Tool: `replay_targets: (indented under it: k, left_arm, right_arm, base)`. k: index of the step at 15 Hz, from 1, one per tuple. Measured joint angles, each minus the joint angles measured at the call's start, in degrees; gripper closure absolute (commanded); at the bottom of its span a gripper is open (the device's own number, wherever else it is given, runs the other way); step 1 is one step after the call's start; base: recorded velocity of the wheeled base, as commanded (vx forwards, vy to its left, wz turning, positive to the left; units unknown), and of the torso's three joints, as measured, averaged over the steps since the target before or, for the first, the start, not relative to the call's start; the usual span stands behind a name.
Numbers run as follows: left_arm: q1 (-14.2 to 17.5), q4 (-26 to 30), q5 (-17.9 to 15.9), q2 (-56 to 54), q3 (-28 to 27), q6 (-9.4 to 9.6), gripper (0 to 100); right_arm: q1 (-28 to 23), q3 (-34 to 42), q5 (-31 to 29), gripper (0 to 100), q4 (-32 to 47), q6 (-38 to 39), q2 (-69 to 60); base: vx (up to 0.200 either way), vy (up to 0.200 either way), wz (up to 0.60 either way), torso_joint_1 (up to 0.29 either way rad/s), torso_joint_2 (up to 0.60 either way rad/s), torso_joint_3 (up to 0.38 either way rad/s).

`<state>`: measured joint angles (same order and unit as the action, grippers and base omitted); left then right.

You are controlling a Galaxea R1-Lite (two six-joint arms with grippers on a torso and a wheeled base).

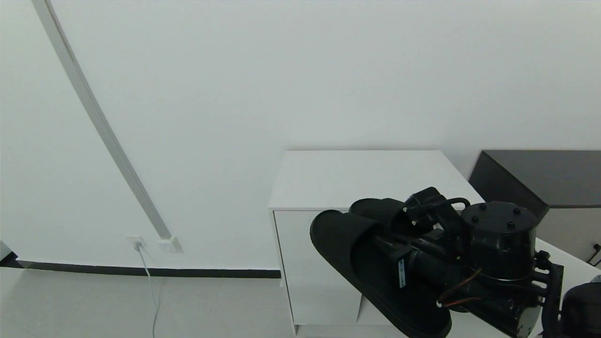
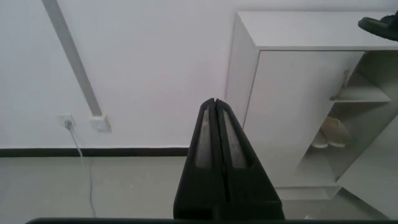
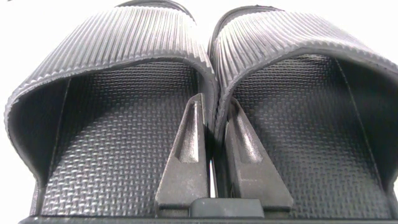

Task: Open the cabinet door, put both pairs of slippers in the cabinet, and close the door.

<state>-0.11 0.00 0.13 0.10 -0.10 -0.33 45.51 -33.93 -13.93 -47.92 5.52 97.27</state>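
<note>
A white cabinet [image 1: 357,178] stands against the wall. In the left wrist view its left door [image 2: 298,112] is closed and its right side is open, showing shelves. A light pair of slippers [image 2: 336,132] lies on a lower shelf inside. My right gripper [image 3: 214,102] is shut on a pair of black slippers [image 3: 124,124], pinching their two inner walls together. That pair [image 1: 347,239] hangs in the air before the cabinet front, toes toward it. My left gripper [image 2: 215,101] is shut on nothing, held back to the left and pointing at the wall beside the cabinet.
A wall socket with a cable [image 1: 136,242] and a slanting cable duct [image 1: 94,112] are on the wall to the left. A dark grey piece of furniture [image 1: 540,178] stands right of the cabinet. Bare floor [image 1: 141,305] lies left of the cabinet.
</note>
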Motion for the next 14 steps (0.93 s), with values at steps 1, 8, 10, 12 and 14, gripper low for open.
replay_targets:
  k: [1,8,10,12,14]
  left_arm:
    - [0.04,0.00,0.02,0.00,0.00,0.04,100]
    - [0.04,0.02,-0.09,0.00,0.00,0.09,100]
    - [0.01,0.05,-0.09,0.00,0.00,0.09,100]
    - [0.04,0.05,-0.06,0.00,0.00,0.09,100]
    - [0.04,0.00,-0.06,0.00,0.00,0.11,100]
  right_arm:
    - [-0.04,0.00,-0.02,100,0.05,0.02,0.02]
    - [0.61,-0.02,0.01,100,-0.02,0.06,-0.02]
    - [0.71,0.00,0.04,100,0.05,0.16,0.02]
    - [0.72,0.02,0.01,100,-0.06,0.17,0.00]
    - [0.60,0.05,-0.07,100,-0.04,0.20,-0.11]
  base:
    - [0.000,-0.200,0.00,0.002,0.00,-0.002]
    - [0.000,-0.200,0.00,0.002,0.01,0.004]
    - [0.000,-0.100,0.00,0.004,0.00,-0.001]
    - [0.000,0.000,0.00,0.000,0.00,0.000]
    - [0.000,0.000,0.00,0.000,0.00,0.000]
